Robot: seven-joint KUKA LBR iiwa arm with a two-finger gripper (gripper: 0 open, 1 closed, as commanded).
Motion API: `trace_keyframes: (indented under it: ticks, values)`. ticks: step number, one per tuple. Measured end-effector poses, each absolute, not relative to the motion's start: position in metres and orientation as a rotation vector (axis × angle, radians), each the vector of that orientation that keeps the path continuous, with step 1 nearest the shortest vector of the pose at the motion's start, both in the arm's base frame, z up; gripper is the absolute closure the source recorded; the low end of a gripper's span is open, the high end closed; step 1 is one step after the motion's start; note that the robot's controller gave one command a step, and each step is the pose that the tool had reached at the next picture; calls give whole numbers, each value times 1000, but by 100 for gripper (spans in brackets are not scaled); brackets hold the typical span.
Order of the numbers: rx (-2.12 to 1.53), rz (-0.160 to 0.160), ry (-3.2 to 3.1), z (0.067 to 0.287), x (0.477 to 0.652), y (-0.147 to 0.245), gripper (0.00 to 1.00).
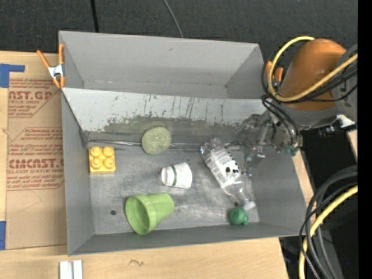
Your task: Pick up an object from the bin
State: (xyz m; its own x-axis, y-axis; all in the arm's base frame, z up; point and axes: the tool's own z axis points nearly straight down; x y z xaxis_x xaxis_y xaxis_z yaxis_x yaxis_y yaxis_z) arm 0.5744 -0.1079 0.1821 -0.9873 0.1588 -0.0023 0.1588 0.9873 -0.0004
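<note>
- Camera view, the count: the grey metal bin (174, 68) holds six loose things, spread out singly on its floor and not heaped.
- One clear plastic bottle (224, 168), crumpled, with a white label printed in black. It lies on its side in the right part of the floor, its narrow end pointing down and to the right. I take it as the landmark for everything else.
- Two cups. One white cup (176, 175) with a green band lies on its side just left of the bottle. One larger green cup (148, 212) lies on its side further down and to the left of the bottle, its wide mouth turned to the lower left.
- One dull green ball (156, 140) sits up and to the left of the bottle, close to the foot of the back wall.
- One yellow studded building block (102, 159) lies far left of the bottle, by the left wall, well apart from it.
- One small dark green lump (238, 216) lies just below the bottle's narrow end, near the front wall.
- Containers: what is inside the bottle I cannot tell. The green cup's mouth shows its own green inner wall.
- The hand (257, 147) hangs low over the right side of the bin, just up and to the right of the bottle's broad end. The bottle is the thing nearest to it.
- Whether the hand touches the bottle I cannot tell, nor whether it is spread or pressed together.
- The arm's orange cover (311, 68) stands up and to the right of the bottle, over the bin's right rim.
</note>
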Motion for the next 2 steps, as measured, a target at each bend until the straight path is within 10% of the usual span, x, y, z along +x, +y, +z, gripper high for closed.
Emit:
trace_keyframes:
  ticks: [1,2]
  values:
    - [311,-1,3118,129,558,-94,0]
    - [461,-2,3103,72,546,-133,100]
